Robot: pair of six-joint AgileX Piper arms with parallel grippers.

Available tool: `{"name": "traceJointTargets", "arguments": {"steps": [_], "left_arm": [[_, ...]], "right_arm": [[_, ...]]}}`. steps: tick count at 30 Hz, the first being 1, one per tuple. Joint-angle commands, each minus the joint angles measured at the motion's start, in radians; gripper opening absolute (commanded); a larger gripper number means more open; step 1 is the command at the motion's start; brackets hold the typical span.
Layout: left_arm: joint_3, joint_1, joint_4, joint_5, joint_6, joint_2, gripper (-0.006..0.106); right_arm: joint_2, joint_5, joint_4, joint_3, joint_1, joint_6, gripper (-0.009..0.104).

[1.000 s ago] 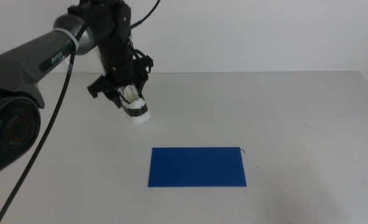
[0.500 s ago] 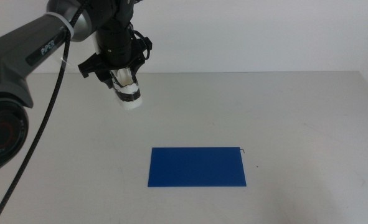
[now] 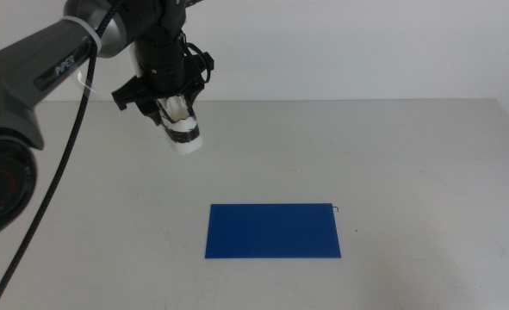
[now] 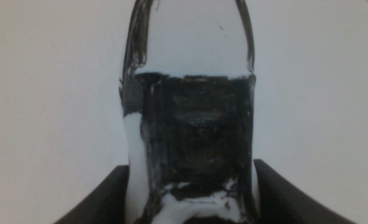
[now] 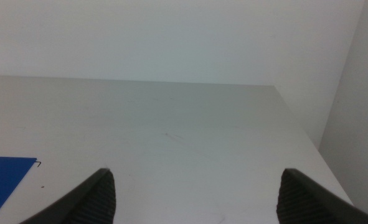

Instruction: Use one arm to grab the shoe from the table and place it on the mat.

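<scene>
Both views show the left gripper (image 3: 170, 108) clamping the shoe (image 4: 190, 134).

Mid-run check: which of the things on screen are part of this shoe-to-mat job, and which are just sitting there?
Part of the job:
- shoe, held off the table in the left claw
- mat, flat on the table, nothing on it yet

Just there:
- right claw, open and waiting off to the mat's side
- nothing else lies on the table

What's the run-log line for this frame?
left gripper: shut on shoe, lifted off table | mat: bare | right gripper: open, waiting
</scene>
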Motion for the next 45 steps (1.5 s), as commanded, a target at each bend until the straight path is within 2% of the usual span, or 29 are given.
{"name": "traceJointTargets", "arguments": {"steps": [1,4,8,16,25,30,38,45], "left_arm": [[0.005,-0.014,-0.002,0.073,-0.065,-0.104,0.011],[0.1,-0.042,0.039,0.073,-0.229,-0.156,0.008],[0.232,-0.085,0.066,0.073,-0.403,-0.229,-0.001],[0.441,-0.217,0.075,0.073,-0.841,-0.333,-0.001],[0.443,-0.329,0.091,0.022,-1.093,-0.317,-0.001],[0.35,-0.341,0.026,0.076,-1.133,-0.245,-0.001],[0.193,-0.381,-0.012,0.074,-1.147,-0.108,-0.001],[0.181,-0.396,-0.016,0.074,-1.147,-0.067,-0.001]], "right_arm": [[-0.021,-0.079,-0.008,-0.01,-0.005,-0.013,0.066],[-0.021,-0.079,-0.008,-0.01,-0.005,-0.013,0.066],[-0.021,-0.079,-0.008,-0.01,-0.005,-0.013,0.066],[-0.021,-0.079,-0.008,-0.01,-0.005,-0.013,0.066],[-0.021,-0.079,-0.008,-0.01,-0.005,-0.013,0.066],[-0.021,-0.079,-0.008,-0.01,-0.005,-0.013,0.066],[-0.021,-0.079,-0.008,-0.01,-0.005,-0.013,0.066],[-0.021,-0.079,-0.008,-0.01,-0.005,-0.013,0.066]]}}
